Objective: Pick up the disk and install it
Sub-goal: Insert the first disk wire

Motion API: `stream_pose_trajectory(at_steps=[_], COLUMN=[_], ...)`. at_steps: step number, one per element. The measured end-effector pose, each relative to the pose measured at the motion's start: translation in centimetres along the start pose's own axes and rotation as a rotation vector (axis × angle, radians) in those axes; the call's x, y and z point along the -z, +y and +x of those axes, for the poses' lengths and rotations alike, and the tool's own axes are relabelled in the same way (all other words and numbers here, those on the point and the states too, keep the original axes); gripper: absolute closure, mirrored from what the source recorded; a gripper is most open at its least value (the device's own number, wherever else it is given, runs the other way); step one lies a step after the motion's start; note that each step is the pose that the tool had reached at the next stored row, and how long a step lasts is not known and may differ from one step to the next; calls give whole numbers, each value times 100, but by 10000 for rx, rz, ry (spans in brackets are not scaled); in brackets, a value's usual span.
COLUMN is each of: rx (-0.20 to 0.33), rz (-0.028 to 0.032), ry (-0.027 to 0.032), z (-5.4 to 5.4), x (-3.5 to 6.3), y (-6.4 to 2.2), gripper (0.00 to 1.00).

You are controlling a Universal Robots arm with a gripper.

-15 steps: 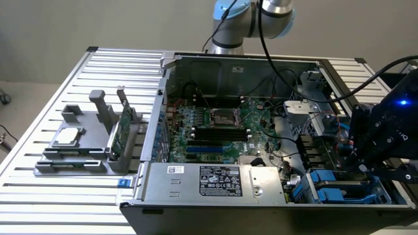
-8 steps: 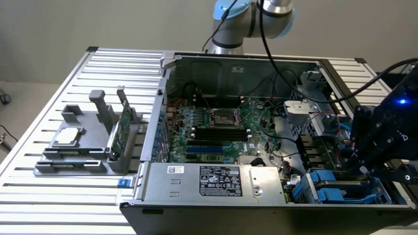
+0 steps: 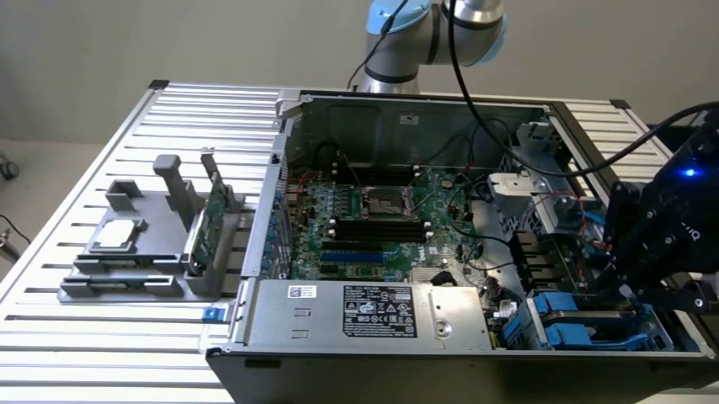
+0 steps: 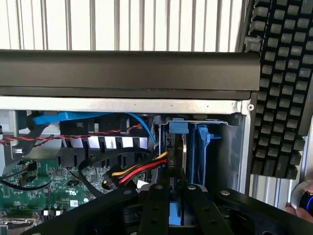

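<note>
Though partly hidden, the disk (image 4: 177,147) stands on edge in the computer case's (image 3: 337,320) corner drive bay, the gripper (image 4: 171,196) clamped on it. Rigid, weighty, shock-sensitive; hold by the blue carrier sides.

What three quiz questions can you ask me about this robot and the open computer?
1. True or false: the green circuit card lies inside the computer case.
2. Where is the hand? A) over the gray holder; B) at the drive bay in the case's corner; C) up above the table's far edge.
3. Fill in: the plastic frame round the disk is coloured ____.

Key: 1 false, it stands in the gray holder on the table; 2 B; 3 blue.
</note>
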State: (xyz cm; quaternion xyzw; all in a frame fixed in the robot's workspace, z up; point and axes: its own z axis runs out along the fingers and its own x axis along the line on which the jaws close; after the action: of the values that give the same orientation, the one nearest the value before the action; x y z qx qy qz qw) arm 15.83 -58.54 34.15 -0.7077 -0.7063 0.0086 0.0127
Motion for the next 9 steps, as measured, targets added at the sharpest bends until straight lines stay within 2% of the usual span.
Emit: stream_pose_trajectory(at_steps=[4, 9], rx=[-9, -42], rz=[0, 0], ry=[-27, -110], z=[24, 24], x=[-16, -20], y=[1, 3], gripper=[84, 84])
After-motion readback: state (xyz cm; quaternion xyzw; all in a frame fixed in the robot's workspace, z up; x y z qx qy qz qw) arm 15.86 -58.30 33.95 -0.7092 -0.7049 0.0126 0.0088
